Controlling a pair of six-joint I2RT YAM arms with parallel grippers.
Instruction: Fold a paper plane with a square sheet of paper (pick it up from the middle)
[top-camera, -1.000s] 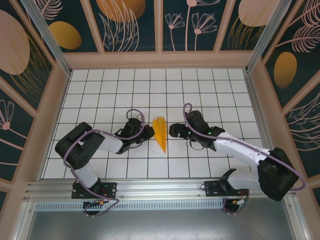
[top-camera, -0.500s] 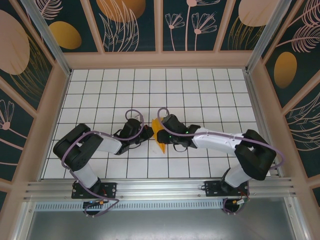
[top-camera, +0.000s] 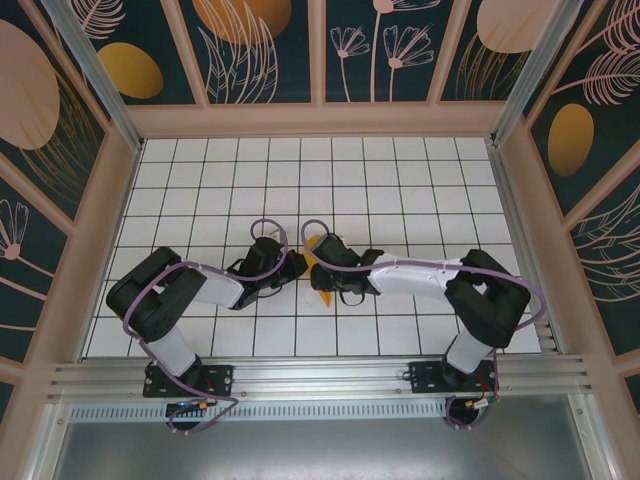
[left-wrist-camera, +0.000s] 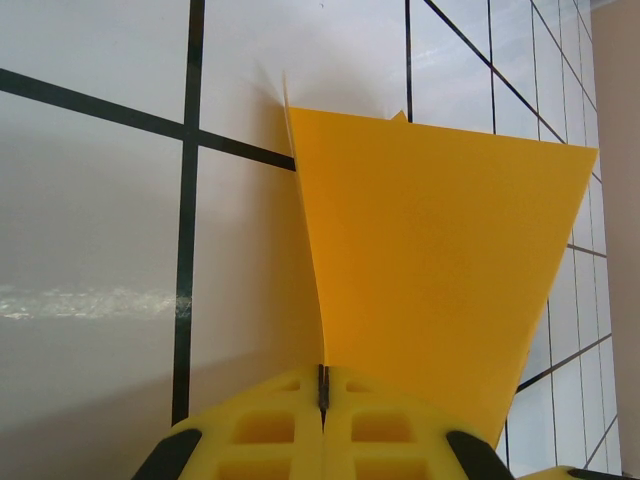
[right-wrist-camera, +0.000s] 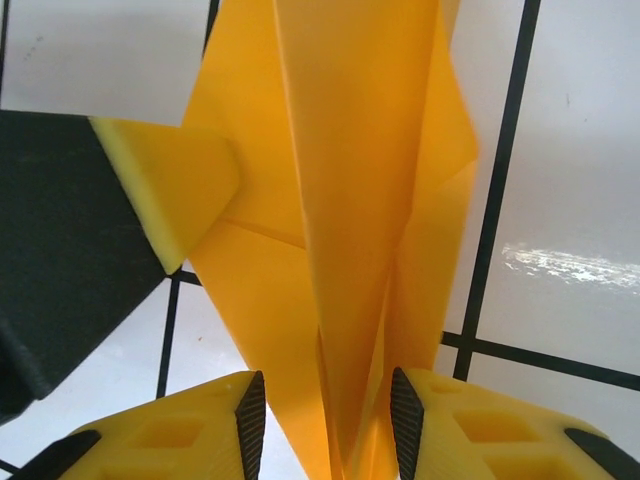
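Clenched tight, the left gripper's (left-wrist-camera: 322, 385) yellow pads meet with no gap, and a thin edge of the orange-yellow creased paper plane (left-wrist-camera: 440, 270) rises out of the seam between them. That pinch appears to be there to hold the plane on edge, so its folded layers stay together and face the other arm.

The right gripper (right-wrist-camera: 325, 400) comes at the plane from the opposite side. Its jaws stand part-way apart, astride the narrow folded spine, one pad on each flank. The pads do not yet press on the paper, so it is not yet gripping the plane. One yellow-tipped finger (right-wrist-camera: 170, 190) of the left gripper touches the plane's flank just beyond these jaws.

From above, the plane (top-camera: 325, 297) sits over the white grid-tiled table (top-camera: 400, 180), squeezed between the two grippers, with its pointed end showing on the side toward the arm bases. Most of its body is hidden under the right wrist.

The step in hand looks like a handover or a sharpening of the centre crease. Straddling the spine lets the right jaws flatten the layers while the left pinch keeps the plane from sliding.
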